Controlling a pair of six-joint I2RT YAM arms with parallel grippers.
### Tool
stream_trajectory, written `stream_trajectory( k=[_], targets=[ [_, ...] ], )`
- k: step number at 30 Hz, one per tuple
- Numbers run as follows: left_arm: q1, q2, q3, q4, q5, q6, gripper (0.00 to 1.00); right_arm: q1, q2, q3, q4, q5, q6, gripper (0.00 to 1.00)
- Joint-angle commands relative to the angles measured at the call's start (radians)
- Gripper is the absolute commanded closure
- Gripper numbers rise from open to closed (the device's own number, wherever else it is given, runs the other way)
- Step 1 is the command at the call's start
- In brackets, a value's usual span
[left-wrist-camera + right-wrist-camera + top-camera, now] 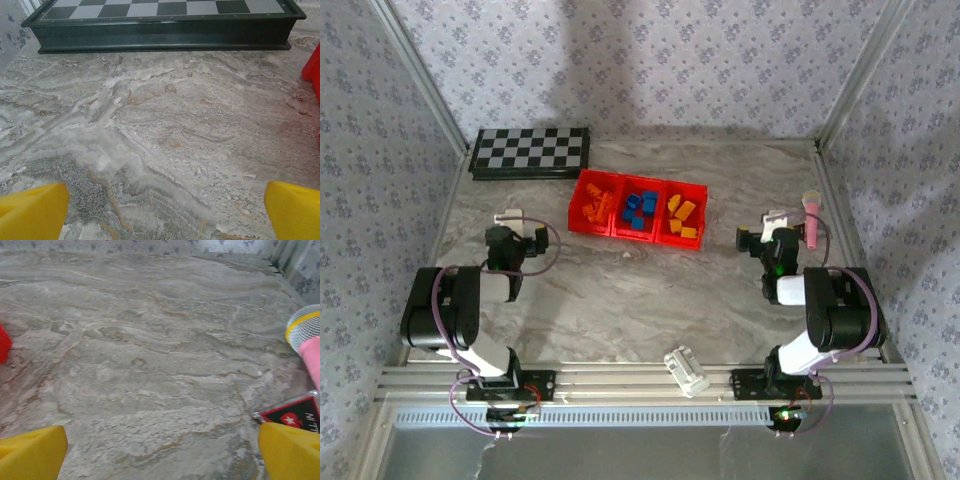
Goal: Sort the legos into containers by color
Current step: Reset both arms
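Note:
The containers point(632, 238) are three joined red bins at the table's middle back. Orange legos point(595, 204) lie in the left bin, blue ones point(640, 210) in the middle bin and yellow ones point(682, 214) in the right bin. My left gripper point(510, 216) rests left of the bins; its yellow fingers point(32, 210) stand wide apart over bare table, so my left gripper point(165, 215) is open and empty. My right gripper point(775, 220) sits right of the bins. Its fingers point(30, 452) are also wide apart, leaving my right gripper point(160, 455) open and empty. A red bin corner point(312, 67) shows at the left wrist view's right edge.
A black-and-white checkerboard point(530, 152) lies at the back left, straight ahead of the left gripper point(165, 20). A pink microphone toy point(812, 218) lies just right of the right gripper point(307, 335). A white ribbed cylinder point(686, 370) sits at the near edge.

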Motion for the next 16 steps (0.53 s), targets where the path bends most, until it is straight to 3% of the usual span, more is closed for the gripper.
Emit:
stream_trajectory(
  k=[1, 16],
  targets=[
    [0.003, -0.011, 0.013, -0.008, -0.008, -0.011, 0.00, -0.006, -0.005, 0.023, -0.030, -0.026, 0.023, 0.00],
    [0.003, -0.011, 0.015, -0.010, -0.008, -0.011, 0.00, -0.002, -0.002, 0.023, -0.026, -0.020, 0.021, 0.00]
  ],
)
